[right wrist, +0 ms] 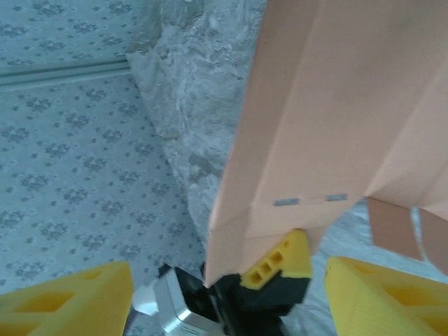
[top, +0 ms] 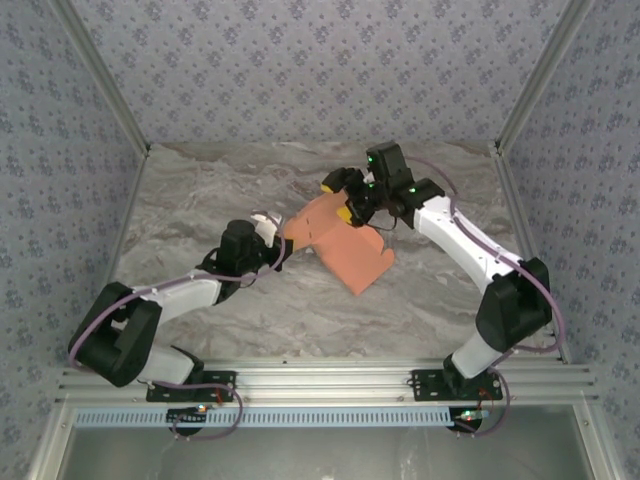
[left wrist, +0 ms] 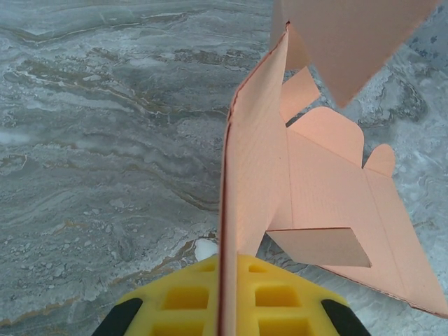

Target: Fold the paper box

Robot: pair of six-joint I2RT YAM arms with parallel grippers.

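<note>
The orange paper box (top: 345, 248) is a partly folded die-cut sheet, held up off the marble table in the middle. My left gripper (top: 286, 240) is shut on its left edge. In the left wrist view the yellow pads (left wrist: 175, 297) pinch the card edge-on, and the paper box (left wrist: 322, 189) spreads away to the right with its flaps and tabs bent. My right gripper (top: 337, 199) hovers at the sheet's far edge, open. From the right wrist its yellow fingers (right wrist: 66, 301) stand wide apart, with the paper box (right wrist: 329, 119) just beyond them and the left gripper (right wrist: 269, 276) clamped on its lower corner.
The grey marble table (top: 200, 290) is walled by patterned blue-grey panels (top: 300, 60) at the back and sides. Aluminium posts (top: 100, 75) rise at the back corners, and a metal rail (top: 320, 380) runs along the near edge by the arm bases.
</note>
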